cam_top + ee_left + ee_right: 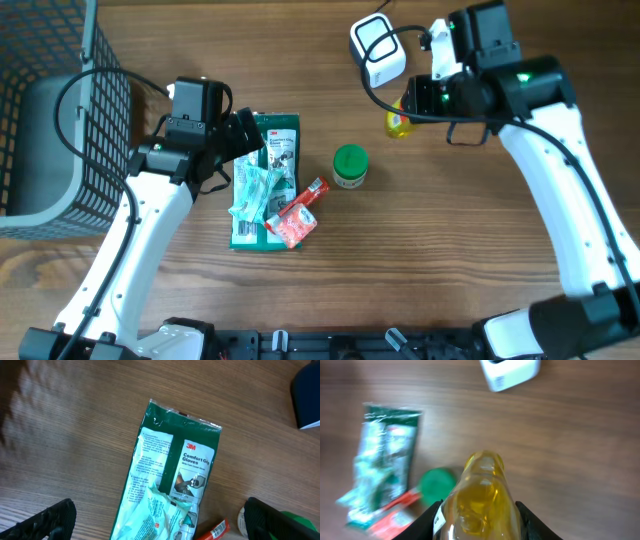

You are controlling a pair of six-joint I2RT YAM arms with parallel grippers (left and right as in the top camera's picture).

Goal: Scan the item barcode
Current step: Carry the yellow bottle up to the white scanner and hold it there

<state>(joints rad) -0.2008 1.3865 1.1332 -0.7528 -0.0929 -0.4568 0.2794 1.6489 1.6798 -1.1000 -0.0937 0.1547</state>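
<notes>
Overhead: the right gripper point(408, 108) sits in the upper right of the frame, clamped on a yellow bottle point(397, 120), the item to scan. The white scanner point(378, 50) lies just up and left of the bottle, near but not touching it. The right arm is by far the nearer one. The left gripper point(247, 140) hangs over a green gloves pack point(270, 180) at centre left, well apart from the scanner. A green lid point(350, 165) and a red packet point(297, 218) lie between the two arms.

Left wrist: its fingers point(50, 520) show at the lower corners, spread wide with nothing between them. The gloves pack point(172, 475) lies below, running from the top centre to the bottom of the frame. The scanner's dark side shows at the top right edge; the bottle can't be made out here.

Right wrist: the bottle point(480, 485) fills the lower centre, pinched from both sides by the fingers point(427, 520). Its long axis points straight up the frame. The scanner point(510, 371) sits at the top edge, slightly right of that line, so it lies ahead of the bottle's far end. A small label shows on the bottle's lower left side, but I cannot tell whether it is the barcode. In my judgement, the coming move turns on bringing the coded side round to face the scanner.
</notes>
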